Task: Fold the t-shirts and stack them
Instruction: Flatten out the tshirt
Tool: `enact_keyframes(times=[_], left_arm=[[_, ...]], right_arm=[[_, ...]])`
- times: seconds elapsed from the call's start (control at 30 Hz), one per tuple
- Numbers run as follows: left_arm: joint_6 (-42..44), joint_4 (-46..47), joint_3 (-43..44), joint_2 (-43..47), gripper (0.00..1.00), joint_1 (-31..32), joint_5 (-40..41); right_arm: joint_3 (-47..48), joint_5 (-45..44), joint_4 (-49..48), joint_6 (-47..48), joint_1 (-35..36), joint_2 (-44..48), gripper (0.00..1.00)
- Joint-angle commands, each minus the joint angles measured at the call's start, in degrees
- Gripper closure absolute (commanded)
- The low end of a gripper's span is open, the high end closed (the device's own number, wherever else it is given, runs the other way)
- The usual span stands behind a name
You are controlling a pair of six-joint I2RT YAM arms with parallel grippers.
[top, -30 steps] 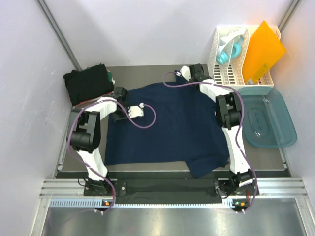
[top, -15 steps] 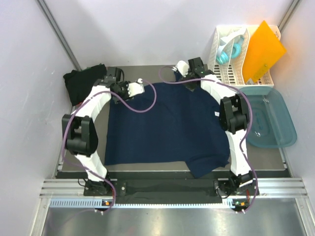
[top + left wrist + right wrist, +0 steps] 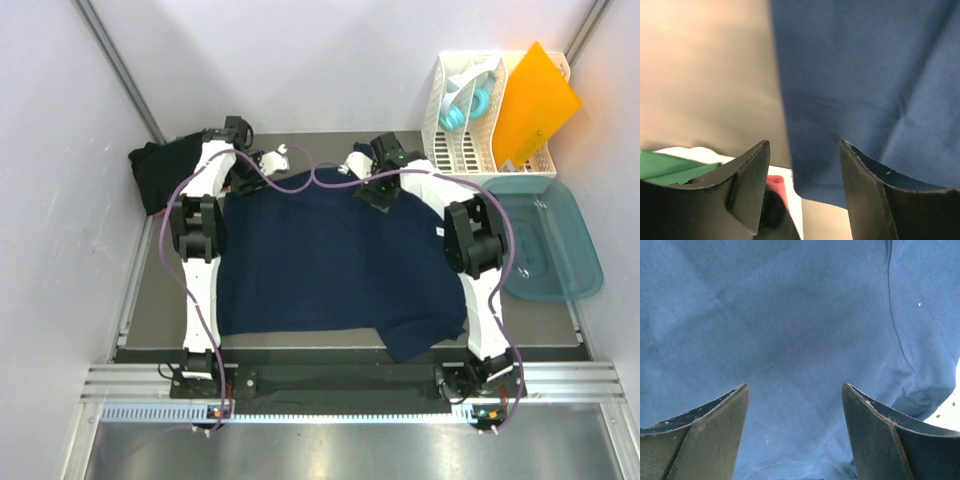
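A navy blue t-shirt [image 3: 340, 260] lies spread flat across the mat, one sleeve [image 3: 420, 338] reaching the front edge and a small white label [image 3: 440, 232] showing near its right side. A stack of dark t-shirts [image 3: 160, 175] sits at the back left corner. My left gripper [image 3: 270, 160] hangs open over the navy shirt's back left corner [image 3: 865, 75]; nothing is between its fingers [image 3: 805, 146]. My right gripper [image 3: 375, 190] is open just above the shirt's back middle, with only blue cloth [image 3: 790, 315] below its fingers [image 3: 795, 387].
A teal plastic tub [image 3: 545, 245] stands at the right of the mat [image 3: 150, 310]. Behind it a white slotted rack [image 3: 470, 140] holds an orange sheet [image 3: 535, 100] and a light blue object. Grey walls close in on the left and back.
Both grippers opened and let go of the navy shirt. The left one travelled from mid-shirt to the back left corner; the right one came slightly forward over the shirt.
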State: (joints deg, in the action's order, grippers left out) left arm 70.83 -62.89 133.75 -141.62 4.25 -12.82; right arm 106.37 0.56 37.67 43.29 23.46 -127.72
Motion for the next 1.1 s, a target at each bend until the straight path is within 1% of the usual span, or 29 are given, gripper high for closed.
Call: enact_keyframes(times=[0.0,0.2,0.37,0.4,0.47,0.5,0.53,0.57,0.6,0.7,0.8,0.87,1.0,1.07], left_arm=[[4.2,-5.7,2.4,-1.3,0.38,-0.1,-0.5],[4.3,-3.7,-0.9,-2.1,0.38,-0.5,-0.5],[3.5,-2.3,-1.2,-3.9,0.4,-0.8,-0.3],[3.4,-2.1,-1.3,-4.4,0.47,-0.8,-0.2],[2.8,-1.4,-1.5,-5.0,0.56,-1.0,0.2],[2.7,-0.9,-1.5,-5.6,0.68,-1.1,0.9],[2.7,-0.9,-1.5,-5.9,0.75,-1.1,1.1],[2.6,-0.8,-1.5,-6.1,0.85,-1.1,1.4],[2.3,-0.4,-1.6,-6.3,1.0,-1.1,1.6],[0.5,0.8,-2.4,-5.6,1.0,-1.1,1.9],[-1.7,4.3,-4.5,-3.1,1.0,-1.1,2.3],[-3.1,7.5,-7.2,-1.1,1.0,-1.1,2.4],[-4.6,11.0,-11.8,5.1,1.0,-1.1,1.7],[-4.6,11.7,-13.4,6.5,1.0,-1.1,1.3]], right_arm=[[-0.2,1.7,1.2,-1.2,-0.1,6.7,0.26],[0.0,1.9,1.5,-2.8,0.7,8.1,0.27],[0.8,1.8,2.0,-4.1,1.6,8.8,0.27],[0.7,1.9,2.1,-4.2,1.8,9.0,0.27],[-0.2,2.2,2.3,-4.1,2.3,9.6,0.28],[-0.5,2.2,2.3,-3.9,2.5,9.7,0.28],[-0.8,2.4,2.7,-3.4,2.6,9.9,0.28],[-1.2,2.4,2.8,-3.1,3.0,9.9,0.28],[-1.4,2.5,3.0,-2.9,3.0,9.9,0.28],[-1.9,3.0,4.2,-1.8,3.1,8.9,0.29],[-2.4,3.4,5.8,-0.8,3.3,6.1,0.31],[-2.3,3.0,6.9,0.0,3.5,3.1,0.34],[-1.3,2.3,7.9,0.9,3.8,-1.0,0.43],[-0.5,2.0,7.9,0.8,3.8,-2.5,0.53]])
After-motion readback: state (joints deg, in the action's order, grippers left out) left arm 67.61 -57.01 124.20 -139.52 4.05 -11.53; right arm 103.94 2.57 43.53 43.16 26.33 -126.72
